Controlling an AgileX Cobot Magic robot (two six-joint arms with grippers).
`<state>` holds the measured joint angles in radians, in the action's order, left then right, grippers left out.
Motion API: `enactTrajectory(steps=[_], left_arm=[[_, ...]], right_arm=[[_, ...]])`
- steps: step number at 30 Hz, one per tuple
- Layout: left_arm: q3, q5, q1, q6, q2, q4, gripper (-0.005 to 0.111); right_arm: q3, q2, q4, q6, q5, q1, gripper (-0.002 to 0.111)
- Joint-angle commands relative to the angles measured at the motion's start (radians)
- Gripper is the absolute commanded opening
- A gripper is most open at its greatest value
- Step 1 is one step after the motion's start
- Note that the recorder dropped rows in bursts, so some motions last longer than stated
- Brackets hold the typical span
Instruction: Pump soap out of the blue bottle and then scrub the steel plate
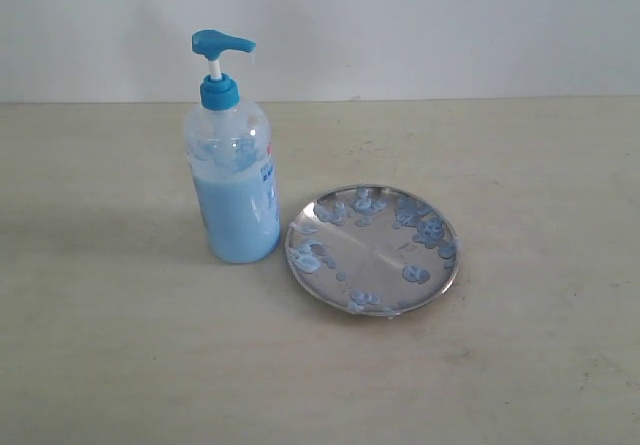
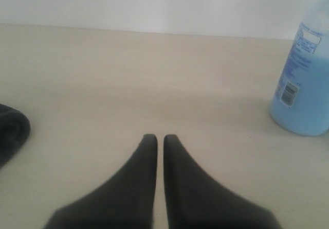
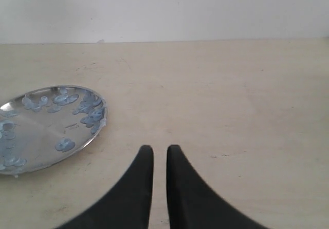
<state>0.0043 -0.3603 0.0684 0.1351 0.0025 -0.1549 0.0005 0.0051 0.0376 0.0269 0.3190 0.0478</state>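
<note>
The blue bottle [image 1: 234, 185] stands upright just beside the steel plate [image 1: 375, 255]; left pincer [image 2: 160, 138] and right pincer [image 3: 160, 148] sit together, empty.

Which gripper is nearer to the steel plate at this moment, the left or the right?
Right. The right gripper is close to the steel plate, apart from its rim. The left gripper is near the blue bottle, and its camera shows no plate.
</note>
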Motion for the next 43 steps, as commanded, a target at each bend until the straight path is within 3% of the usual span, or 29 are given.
enactTrajectory(steps=[1, 43], left_arm=[[-0.004, 0.004, 0.000, 0.068, -0.002, 0.006, 0.004], [-0.004, 0.004, 0.000, 0.068, -0.002, 0.006, 0.004]], right_arm=[[-0.001, -0.005, 0.003, -0.003, -0.004, 0.001, 0.000], [-0.001, -0.005, -0.020, -0.003, 0.029, 0.001, 0.000]])
